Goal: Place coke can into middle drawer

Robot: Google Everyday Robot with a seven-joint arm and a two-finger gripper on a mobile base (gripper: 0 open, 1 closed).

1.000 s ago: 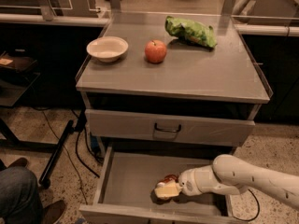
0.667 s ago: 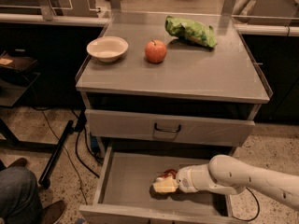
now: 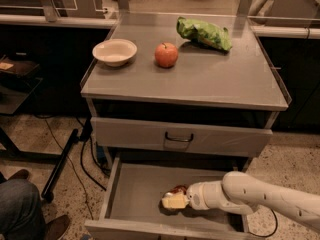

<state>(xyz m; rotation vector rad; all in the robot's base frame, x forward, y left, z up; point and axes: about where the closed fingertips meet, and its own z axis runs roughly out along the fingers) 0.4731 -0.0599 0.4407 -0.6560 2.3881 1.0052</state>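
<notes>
Aluminium coke can (image 3: pixel 179 189) sits low inside the middle drawer (image 3: pixel 135 194), against the end effector (image 3: pixel 172 202) — grip state cannot be told. Likely light, slick, easily dented — grasp mid-body.

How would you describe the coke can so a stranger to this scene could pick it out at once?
Find the grey cabinet and its open middle drawer, pulled out below the closed one. Inside it, right beside the gripper, is the coke can. It is the only reddish thing down there; the red apple is up on top.
</notes>
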